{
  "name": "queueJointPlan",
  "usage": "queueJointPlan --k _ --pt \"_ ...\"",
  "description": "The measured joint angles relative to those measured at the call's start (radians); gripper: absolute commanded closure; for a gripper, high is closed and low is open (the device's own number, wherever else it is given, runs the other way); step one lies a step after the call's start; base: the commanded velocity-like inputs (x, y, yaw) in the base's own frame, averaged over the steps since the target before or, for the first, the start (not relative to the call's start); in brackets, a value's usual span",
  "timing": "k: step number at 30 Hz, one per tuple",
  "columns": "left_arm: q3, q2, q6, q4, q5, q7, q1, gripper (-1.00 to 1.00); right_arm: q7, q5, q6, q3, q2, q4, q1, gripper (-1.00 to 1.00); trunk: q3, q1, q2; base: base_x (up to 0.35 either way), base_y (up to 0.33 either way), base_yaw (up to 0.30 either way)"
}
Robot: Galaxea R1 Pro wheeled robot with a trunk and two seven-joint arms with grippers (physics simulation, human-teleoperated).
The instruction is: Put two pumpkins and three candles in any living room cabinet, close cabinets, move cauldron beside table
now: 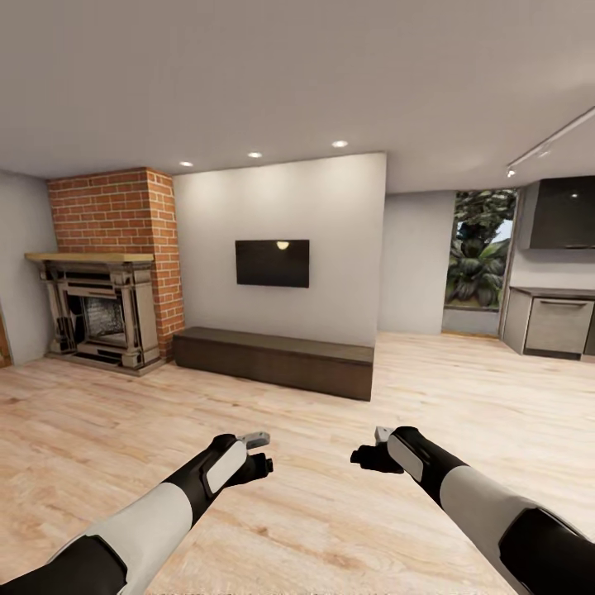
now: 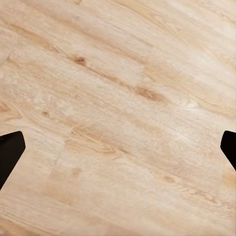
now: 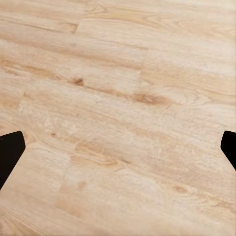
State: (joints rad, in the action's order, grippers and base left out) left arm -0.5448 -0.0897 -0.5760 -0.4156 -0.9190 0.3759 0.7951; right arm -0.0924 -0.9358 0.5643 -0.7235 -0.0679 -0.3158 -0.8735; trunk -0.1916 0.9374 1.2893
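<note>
Light wood plank floor (image 1: 330, 512) lies under both arms. The left gripper (image 1: 258, 463) and right gripper (image 1: 372, 456) hover over it near the robot, fingers spread wide, grasping nothing. Far ahead, the long low dark-brown wooden cabinet (image 1: 273, 361) sits closed below a black wall-mounted TV (image 1: 272, 263), right of the red-brick fireplace (image 1: 111, 264).
</note>
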Motion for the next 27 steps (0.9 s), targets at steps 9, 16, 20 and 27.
queueJointPlan --k 9,16,20,27 --pt "-0.001 0.0 0.0 0.0 0.0 0.0 0.0 -1.0 -0.001 0.0 0.0 -0.001 0.0 0.0 0.0 -1.0 -0.005 -0.012 -0.021 0.0 0.0 0.0" --pt "0.0 0.0 -0.001 0.0 0.0 0.0 0.0 -1.0 -0.001 0.0 0.0 -0.002 0.0 0.0 0.0 -1.0 -0.017 -0.012 -0.021 0.0 0.0 0.0" --pt "0.0 0.0 -0.001 0.0 0.0 0.0 0.0 -1.0 -0.001 0.0 0.0 -0.002 0.0 0.0 0.0 -1.0 -0.024 -0.012 -0.021 0.0 0.0 0.0" --pt "0.0 0.001 -0.001 0.0 -0.001 0.0 0.0 -1.0 -0.001 0.0 0.0 -0.003 0.0 0.0 0.0 -1.0 -0.035 -0.012 -0.021 0.0 0.0 0.0"
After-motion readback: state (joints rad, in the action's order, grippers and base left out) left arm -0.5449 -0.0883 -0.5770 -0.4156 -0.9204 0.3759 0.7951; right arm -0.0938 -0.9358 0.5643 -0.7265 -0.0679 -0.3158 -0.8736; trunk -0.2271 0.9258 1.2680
